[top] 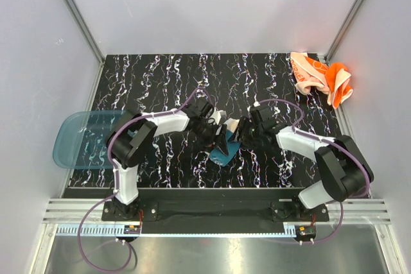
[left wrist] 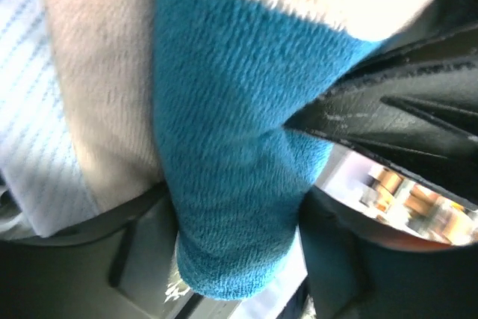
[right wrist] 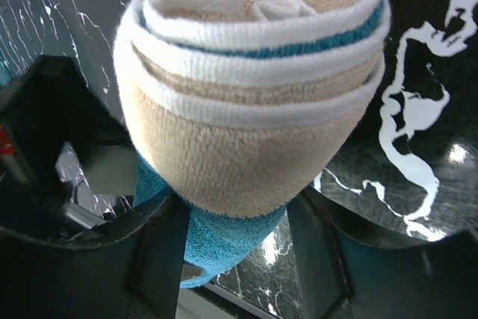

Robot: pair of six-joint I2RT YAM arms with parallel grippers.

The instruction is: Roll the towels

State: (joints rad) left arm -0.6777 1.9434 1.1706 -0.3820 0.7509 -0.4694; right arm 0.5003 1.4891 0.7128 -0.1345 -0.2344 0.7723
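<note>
The teal towel (right wrist: 250,110) is sitting near the middle of the worktop (top: 160,75), a little toward the near edge, between the two arms. Most of it is wound into a fat roll with its cream reverse facing outward. The right wrist view is looking at the roll end-on, with the layers spiralling and a loose teal tail hanging out underneath.

The right tool (right wrist: 239,252) is flanking the lower part of the roll. Its fingers (right wrist: 160,252) are touching the cloth on both sides, but I cannot tell whether they are clenching it or only cradling it. The left tool (top: 215,134) is pressing in from the left with the towel right against its camera, so I cannot tell its state either.

The orange towel (top: 321,78) is lying crumpled and unrolled in the far right corner, well apart from both arms. The blue tray (top: 70,152) is overhanging the worktop's left edge.

The main risk, as I judge it, is the roll springing open. The outer layers are looking loose, and if either tool lets go unevenly the tail is likely to drag them undone. A tool pulling sideways may be telescoping the spiral into a cone. The two tools are also working very close together and could be knocking into each other. The orange towel will need a long reach from the right arm.
</note>
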